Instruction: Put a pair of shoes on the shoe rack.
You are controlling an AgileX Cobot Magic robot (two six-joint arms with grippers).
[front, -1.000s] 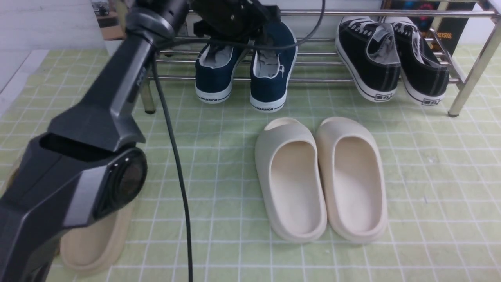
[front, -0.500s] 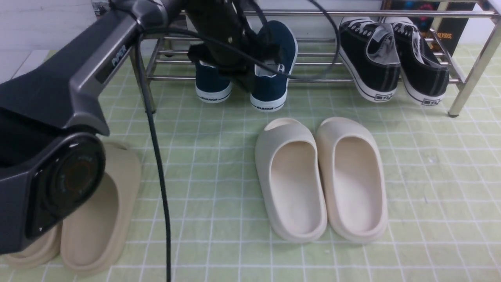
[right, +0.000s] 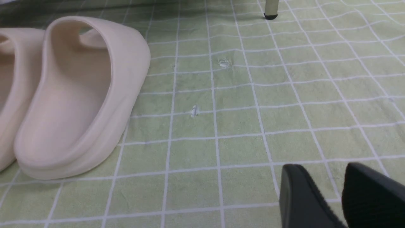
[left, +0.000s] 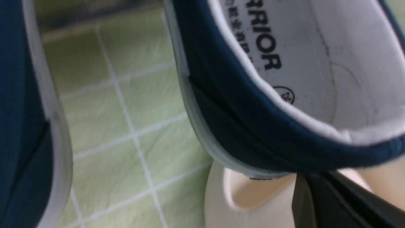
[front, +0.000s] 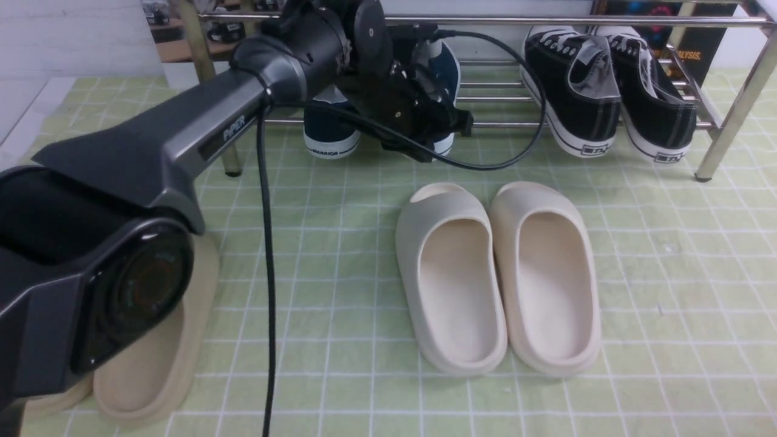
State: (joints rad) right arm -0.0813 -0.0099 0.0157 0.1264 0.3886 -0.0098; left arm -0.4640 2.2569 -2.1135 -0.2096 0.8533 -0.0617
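Observation:
Both navy shoes rest side by side on the low bars of the chrome shoe rack, heels toward me. The left shoe shows its white heel sole. The right shoe is mostly hidden behind my left arm. My left gripper hangs just in front of that shoe's heel. In the left wrist view its dark fingers are pressed together below the heel collar with nothing between them; the other navy shoe fills the edge. My right gripper hovers low over the mat, jaws apart and empty.
A pair of black lace-up sneakers sits on the rack's right half. Two cream slides lie mid-mat, just below the left gripper. Beige slides lie at the near left under the left arm. A black cable hangs from that arm.
My left gripper has shut and the arm has swung down and back from above the navy shoes to the front of the rack. Both shoes stay on the bars.

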